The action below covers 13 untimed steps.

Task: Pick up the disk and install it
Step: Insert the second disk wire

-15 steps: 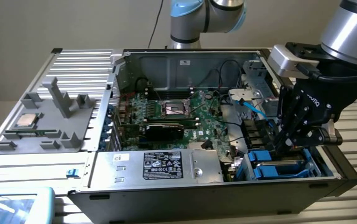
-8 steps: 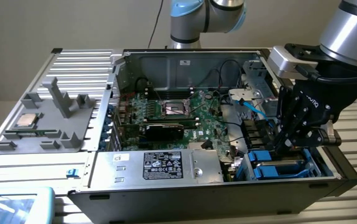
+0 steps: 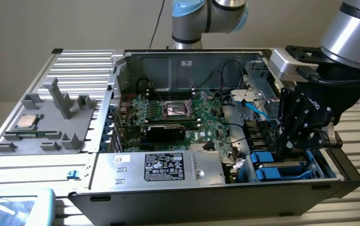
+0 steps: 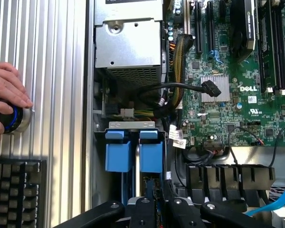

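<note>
Plain beige wall (image 3: 54, 23) behind the work area, evenly lit, no strong shadows; a dark cable (image 3: 159, 21) hangs down against it; table (image 3: 82, 66) of ribbed, silver-grey metal slats running across the exterior view; same ribbed surface seen in the wrist view; a black keyboard (image 4: 16, 192) lies on it; pale blue-edged object (image 3: 16, 207) at the exterior view's lower left corner.

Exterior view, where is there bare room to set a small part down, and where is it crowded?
Bare: the ribbed metal panel behind the grey parts tray, and its strip in front of that tray. Crowded: inside the computer case, with motherboard, cables and power supply; the pincer sits low over the blue drive carriers.
</note>
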Each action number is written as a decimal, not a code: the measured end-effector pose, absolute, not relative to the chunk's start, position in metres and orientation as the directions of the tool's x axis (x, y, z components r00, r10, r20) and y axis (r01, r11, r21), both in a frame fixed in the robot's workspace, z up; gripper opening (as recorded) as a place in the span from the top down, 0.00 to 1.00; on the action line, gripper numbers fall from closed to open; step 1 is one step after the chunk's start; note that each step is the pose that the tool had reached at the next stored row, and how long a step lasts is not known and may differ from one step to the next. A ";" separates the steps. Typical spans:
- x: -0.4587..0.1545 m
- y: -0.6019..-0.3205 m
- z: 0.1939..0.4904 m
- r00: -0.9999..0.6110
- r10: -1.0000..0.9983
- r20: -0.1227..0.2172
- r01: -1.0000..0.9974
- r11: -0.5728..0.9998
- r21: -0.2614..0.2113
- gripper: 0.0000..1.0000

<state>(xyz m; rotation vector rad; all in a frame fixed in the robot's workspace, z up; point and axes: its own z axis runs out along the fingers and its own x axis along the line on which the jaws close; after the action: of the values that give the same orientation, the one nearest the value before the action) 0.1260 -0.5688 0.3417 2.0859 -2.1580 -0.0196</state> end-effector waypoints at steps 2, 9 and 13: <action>0.126 -0.569 0.341 -0.029 -0.995 0.091 -0.994 0.039 0.106 0.84; 0.126 -0.568 0.341 -0.030 -0.995 0.091 -0.995 0.039 0.097 0.84; 0.125 -0.568 0.340 -0.030 -0.995 0.092 -0.995 0.039 0.096 0.84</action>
<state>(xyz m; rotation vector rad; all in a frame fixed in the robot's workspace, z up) 0.1253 -0.5679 0.3404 2.0903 -2.1634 -0.0087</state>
